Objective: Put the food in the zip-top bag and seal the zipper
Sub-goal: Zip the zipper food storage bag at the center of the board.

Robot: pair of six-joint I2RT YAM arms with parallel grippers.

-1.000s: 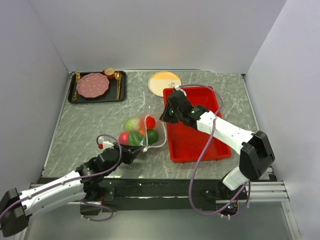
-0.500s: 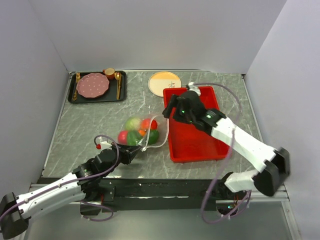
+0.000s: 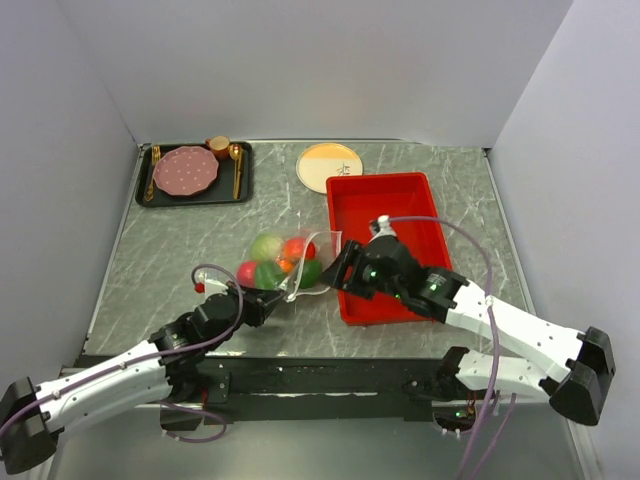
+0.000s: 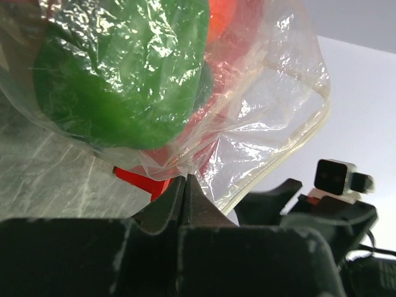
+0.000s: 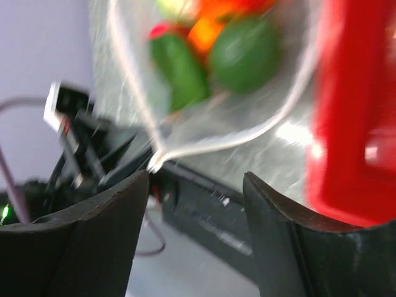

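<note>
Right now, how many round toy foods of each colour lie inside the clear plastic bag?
Red round toy foods: 2
Dark green round toy foods: 2
Light green round toy food: 1
Orange round toy food: 1
Total: 6, all inside the clear crinkly plastic bag

Red, orange and green food is showing through the clear zip-top bag; the tray is showing plain red, the table grey marbling.

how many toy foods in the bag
6 visible, all inside the zip-top bag: light green one and far red one at the back, orange one in the middle, near red one, left dark green one and right dark green one in front. Others may be hidden.
</note>
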